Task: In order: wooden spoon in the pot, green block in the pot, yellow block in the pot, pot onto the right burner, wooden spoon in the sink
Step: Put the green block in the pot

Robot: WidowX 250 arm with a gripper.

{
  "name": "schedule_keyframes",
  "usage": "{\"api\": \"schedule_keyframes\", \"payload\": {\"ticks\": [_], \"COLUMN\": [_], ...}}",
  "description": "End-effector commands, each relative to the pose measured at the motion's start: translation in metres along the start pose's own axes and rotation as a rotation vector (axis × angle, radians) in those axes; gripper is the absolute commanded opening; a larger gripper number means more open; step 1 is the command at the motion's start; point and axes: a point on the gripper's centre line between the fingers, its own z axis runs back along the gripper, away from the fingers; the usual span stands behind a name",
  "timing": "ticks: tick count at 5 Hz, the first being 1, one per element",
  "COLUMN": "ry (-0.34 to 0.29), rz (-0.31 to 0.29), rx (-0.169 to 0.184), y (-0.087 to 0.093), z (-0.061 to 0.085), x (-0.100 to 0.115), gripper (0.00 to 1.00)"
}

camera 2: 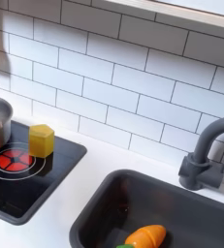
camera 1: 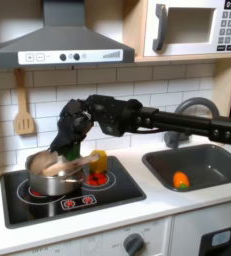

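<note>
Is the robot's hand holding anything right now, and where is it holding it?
It cannot be told. The gripper is low over the pot, and its dark fingers hide whatever may be between them.
</note>
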Motion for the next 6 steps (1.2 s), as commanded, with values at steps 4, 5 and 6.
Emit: {"api": "schedule_keyframes", "payload": {"ticks": [4, 5, 6], "ry": [-0.024, -0.025, -0.030], "rz": [-0.016, -0.038, -0.073], "rx": [0.107, 0.103, 0.066], "y": [0.014, 0.011, -0.013], "z": [0.001, 0.000, 0.000], "x": [0.015, 0.019, 0.019], "gripper": [1.00, 1.00, 1.00]}}
